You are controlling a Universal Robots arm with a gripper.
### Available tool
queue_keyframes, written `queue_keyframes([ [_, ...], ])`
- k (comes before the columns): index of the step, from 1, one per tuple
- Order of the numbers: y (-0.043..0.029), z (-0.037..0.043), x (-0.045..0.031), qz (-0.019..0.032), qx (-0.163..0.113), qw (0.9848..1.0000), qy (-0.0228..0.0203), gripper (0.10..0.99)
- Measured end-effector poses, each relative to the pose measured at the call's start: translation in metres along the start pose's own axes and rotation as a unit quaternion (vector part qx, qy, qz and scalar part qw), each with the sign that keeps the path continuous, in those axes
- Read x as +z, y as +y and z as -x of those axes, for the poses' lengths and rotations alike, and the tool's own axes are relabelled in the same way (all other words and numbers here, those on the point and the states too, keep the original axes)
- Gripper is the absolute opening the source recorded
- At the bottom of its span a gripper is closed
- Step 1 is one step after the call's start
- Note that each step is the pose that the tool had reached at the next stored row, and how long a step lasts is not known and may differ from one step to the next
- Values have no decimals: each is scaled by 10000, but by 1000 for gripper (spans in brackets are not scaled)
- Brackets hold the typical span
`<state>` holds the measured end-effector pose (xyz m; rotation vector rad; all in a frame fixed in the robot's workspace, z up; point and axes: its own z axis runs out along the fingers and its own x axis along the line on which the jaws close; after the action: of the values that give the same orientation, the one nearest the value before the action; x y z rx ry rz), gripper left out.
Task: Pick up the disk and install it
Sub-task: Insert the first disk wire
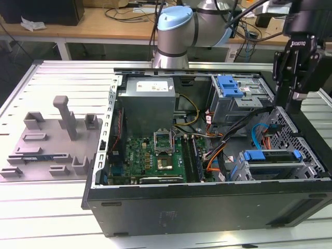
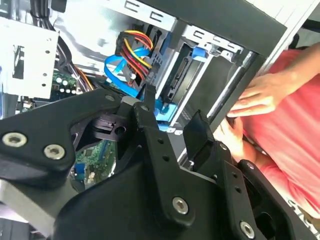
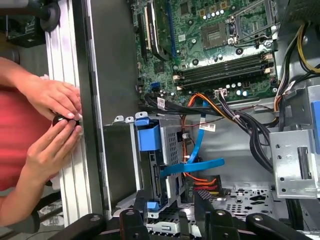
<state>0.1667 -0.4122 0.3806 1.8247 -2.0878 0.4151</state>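
The disk (image 1: 272, 155) stands on edge in the drive cage (image 1: 244, 174) at about four o'clock inside the open computer case (image 1: 207, 207) in the exterior view, with its blue bracket showing along the far edge. In both wrist views it shows edge-on in that cage (image 3: 151, 172) (image 2: 179, 82).

The gripper (image 1: 290, 106) hangs at about one o'clock from the disk. Its fingers (image 3: 131, 219) are spread apart, with nothing between them, and they do not touch the disk.

A blue cable (image 1: 257, 135) curves just beside the cage at eleven o'clock. The motherboard (image 1: 155, 153) lies at nine o'clock from the disk, and the grey power supply (image 1: 148, 101) sits at twelve o'clock from the board. A smaller blue clip (image 1: 230, 85) sits on the upper bay at eleven o'clock from the disk.

In the first wrist view a person's hands (image 3: 52, 102) rest at the case's outer edge, pinching a small dark object.
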Motion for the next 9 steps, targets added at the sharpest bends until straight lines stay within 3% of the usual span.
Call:
queue_keyframes([
  [5,-29,82,136,-7,-4,10000,12,502],
  [7,-28,105,152,-25,4,10000,26,486],
  [9,-26,127,163,-65,23,10000,44,357],
])
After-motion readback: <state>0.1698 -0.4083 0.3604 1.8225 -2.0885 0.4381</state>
